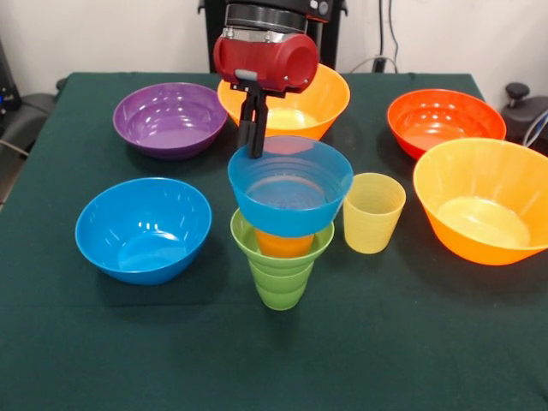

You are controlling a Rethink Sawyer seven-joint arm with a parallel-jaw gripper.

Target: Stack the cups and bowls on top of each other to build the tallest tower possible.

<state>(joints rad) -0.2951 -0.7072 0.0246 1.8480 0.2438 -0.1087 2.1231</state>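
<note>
The tower stands at the table's middle front. Its lowest piece is the green ribbed cup (279,282). A small green bowl (243,234) sits in it, an orange cup (285,244) in that, and the small translucent blue bowl (291,184) on top, slightly tilted. My gripper (254,145) comes down from above and is shut on the far left rim of that blue bowl. The pale yellow cup (372,212) stands upright just right of the tower.
A medium blue bowl (143,229) lies left of the tower and a purple bowl (169,118) behind it. A big orange bowl (321,103) is behind the gripper. A red-orange bowl (445,120) and another big orange bowl (484,201) are at the right.
</note>
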